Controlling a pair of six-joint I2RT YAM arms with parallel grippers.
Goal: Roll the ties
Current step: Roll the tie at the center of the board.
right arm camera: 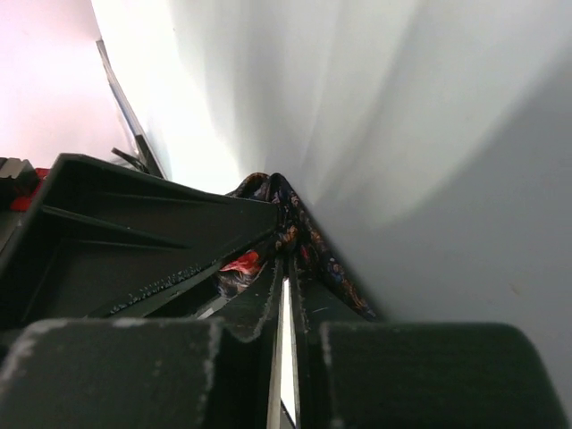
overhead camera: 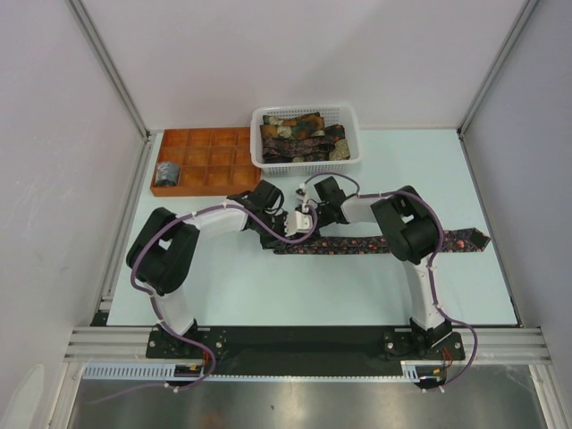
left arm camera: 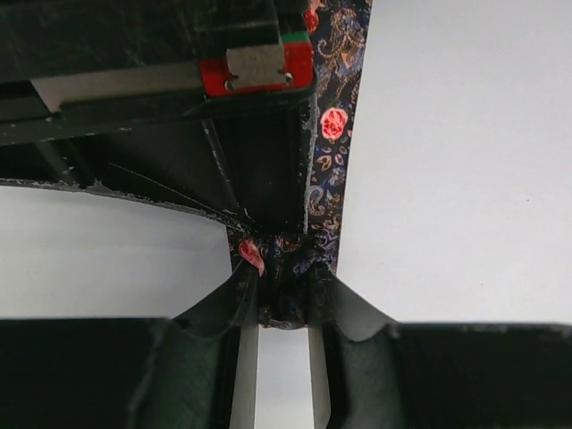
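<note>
A dark tie (overhead camera: 357, 244) with small pink-red marks lies stretched across the table, its pointed end at the right. Both grippers meet at its left end. My left gripper (overhead camera: 284, 229) is shut on the bunched end of the tie (left arm camera: 332, 125), which is squeezed between its fingertips (left arm camera: 244, 284). My right gripper (overhead camera: 307, 218) comes in from the other side. Its jaws stand almost together, a thin slit between them, pinching the tie's fabric (right arm camera: 336, 273) at their tips. In the left wrist view the right gripper's black body (left arm camera: 259, 134) covers part of the tie.
A white mesh basket (overhead camera: 350, 159) at the back holds several more folded ties (overhead camera: 299, 138). To its left stands an orange compartment tray (overhead camera: 214, 152) with one dark roll (overhead camera: 167, 172) in a front left cell. Frame posts stand at the table's sides.
</note>
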